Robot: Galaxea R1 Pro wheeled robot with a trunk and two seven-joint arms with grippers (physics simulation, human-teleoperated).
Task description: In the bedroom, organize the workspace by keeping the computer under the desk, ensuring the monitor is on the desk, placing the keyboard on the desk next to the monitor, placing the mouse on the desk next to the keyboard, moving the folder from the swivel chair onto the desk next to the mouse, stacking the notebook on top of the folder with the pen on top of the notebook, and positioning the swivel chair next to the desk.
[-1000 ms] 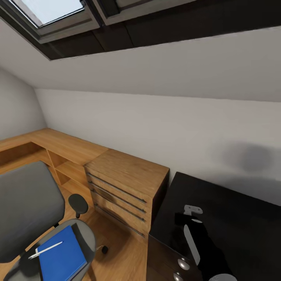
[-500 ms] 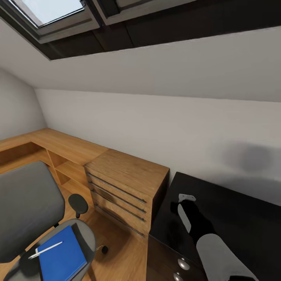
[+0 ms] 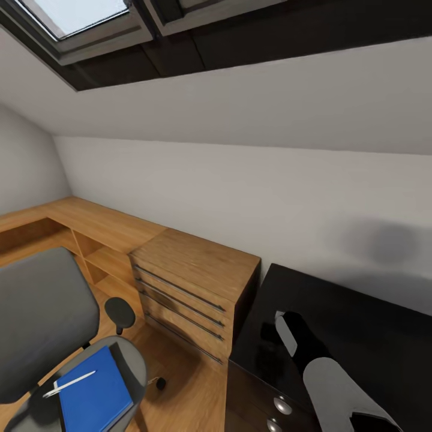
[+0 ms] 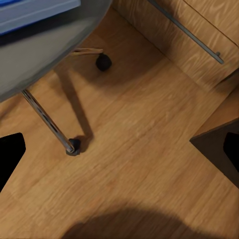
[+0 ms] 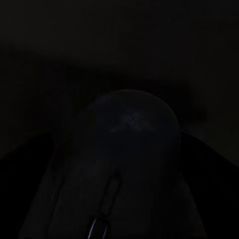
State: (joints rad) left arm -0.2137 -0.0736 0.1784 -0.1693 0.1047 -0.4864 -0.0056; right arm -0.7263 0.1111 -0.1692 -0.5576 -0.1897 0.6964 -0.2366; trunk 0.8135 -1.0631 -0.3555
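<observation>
Head view: right claw (image 3: 277, 327) over desk (image 3: 360, 336) corner, beside chest (image 3: 192, 282).

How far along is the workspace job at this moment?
Done: nothing visibly finished. In hand: the right arm reaches over the desk, with the mouse close before its camera. Remaining: the folder and pen lie on the swivel chair; the left claw hangs open.

swivel chair (image 3: 45, 324) cut by frame edge, mouse (image 5: 130, 164) barely discernible in darkness, right tool's (image 3: 277, 324) jaws hidden
</observation>
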